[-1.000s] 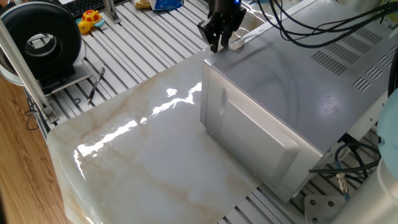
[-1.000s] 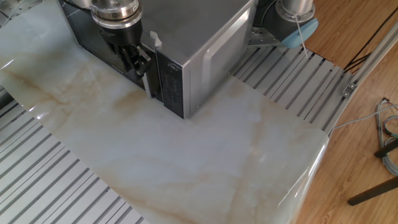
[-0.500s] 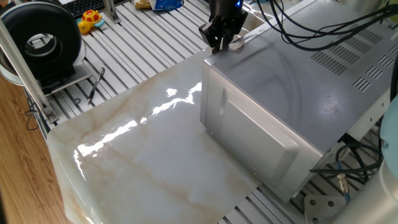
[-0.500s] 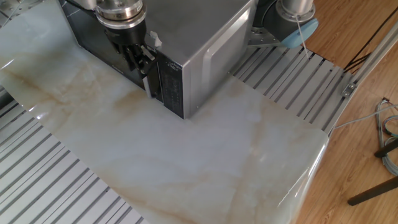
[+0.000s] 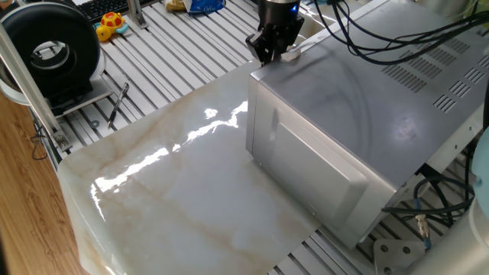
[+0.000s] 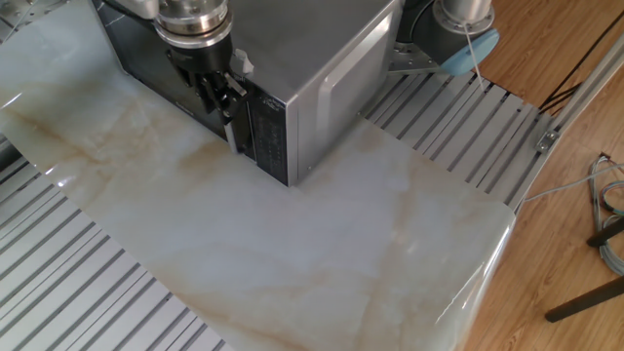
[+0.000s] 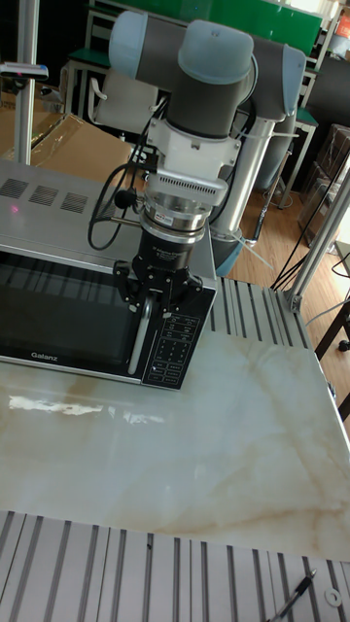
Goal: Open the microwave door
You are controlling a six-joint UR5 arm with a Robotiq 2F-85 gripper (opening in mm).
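The microwave (image 5: 359,99) is a big grey box on the marble slab. Its door (image 7: 63,316) has a dark face marked Galanz and lies flush with the box, beside the keypad (image 7: 175,347). A silver upright handle (image 7: 144,348) runs along the door's right edge. My gripper (image 7: 156,307) comes down from above with its fingers on either side of the handle's top, partly open. In the other fixed view the gripper (image 6: 218,90) sits at the front upper corner against the door (image 6: 136,58). From behind, the gripper (image 5: 270,53) hangs over the far top edge; the door is hidden there.
The marble slab (image 5: 176,198) stretches out in front of the microwave. Black cables (image 5: 382,34) lie across its slotted top. A black round device (image 5: 50,46), a yellow toy (image 5: 111,24) and a small tool (image 5: 118,103) lie on the slatted table. The arm's base (image 6: 458,19) stands behind.
The gripper's fingers have stayed partly open around the top of the handle and shifted slightly toward the box's corner. The door has not visibly moved.
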